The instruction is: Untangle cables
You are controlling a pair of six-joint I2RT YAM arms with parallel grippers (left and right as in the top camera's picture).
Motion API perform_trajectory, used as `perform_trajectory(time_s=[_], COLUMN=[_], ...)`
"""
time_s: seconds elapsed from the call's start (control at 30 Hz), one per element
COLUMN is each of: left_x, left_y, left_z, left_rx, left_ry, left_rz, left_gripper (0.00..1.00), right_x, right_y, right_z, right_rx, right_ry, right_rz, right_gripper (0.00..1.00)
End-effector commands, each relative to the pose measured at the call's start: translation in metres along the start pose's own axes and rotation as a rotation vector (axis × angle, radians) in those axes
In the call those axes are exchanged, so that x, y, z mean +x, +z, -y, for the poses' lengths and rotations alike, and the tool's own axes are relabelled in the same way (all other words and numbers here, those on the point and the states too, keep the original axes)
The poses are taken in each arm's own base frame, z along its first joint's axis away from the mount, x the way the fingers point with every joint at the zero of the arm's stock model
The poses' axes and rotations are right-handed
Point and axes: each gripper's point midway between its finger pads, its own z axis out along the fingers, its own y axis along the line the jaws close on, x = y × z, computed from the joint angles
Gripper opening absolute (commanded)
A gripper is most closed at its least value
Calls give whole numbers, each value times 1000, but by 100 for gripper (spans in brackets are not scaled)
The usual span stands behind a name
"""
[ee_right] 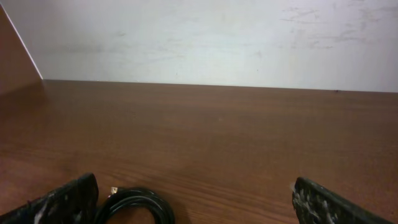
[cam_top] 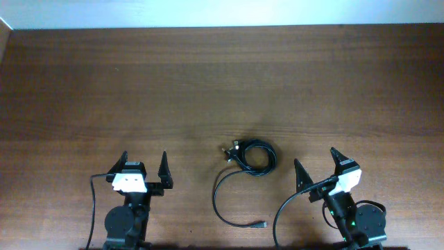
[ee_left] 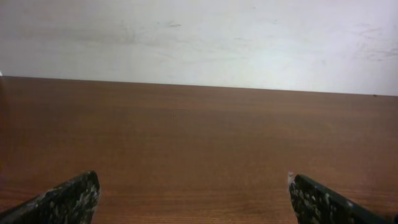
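The cables [cam_top: 251, 157] lie as a tight black coil with plug ends at its upper left, in the middle of the brown table [cam_top: 208, 83]. One strand [cam_top: 220, 201] trails from the coil down toward the front edge and ends in a plug [cam_top: 262, 224]. My left gripper [cam_top: 144, 162] stands open to the left of the coil, nothing between its fingers. My right gripper [cam_top: 316, 160] stands open just right of the coil. In the right wrist view the coil [ee_right: 140, 202] lies beside my left finger [ee_right: 68, 200]. The left wrist view shows only bare wood between the fingers [ee_left: 74, 198].
A white wall [ee_right: 199, 37] runs along the table's far edge. The arms' own thicker black cables [cam_top: 94, 208] hang near each base at the front edge.
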Motion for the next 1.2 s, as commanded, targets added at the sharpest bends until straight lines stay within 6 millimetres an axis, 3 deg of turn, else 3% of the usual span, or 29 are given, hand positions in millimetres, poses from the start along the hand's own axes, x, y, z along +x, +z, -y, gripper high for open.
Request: perform_trajectory(time_s=[0.0, 0.83, 1.17], left_x=[3, 3, -4], left_y=[0, 0, -6], left_z=[-1, 10, 16], left_rx=[0, 64, 90], left_ry=[15, 15, 15], left_rz=[-7, -12, -104], left_gripper=[99, 99, 99], right_x=[3, 3, 3], right_y=[0, 0, 0], right_z=[3, 3, 3], right_rx=[17, 17, 17], right_ry=[1, 1, 1], right_rz=[-5, -5, -5], right_gripper=[99, 99, 99])
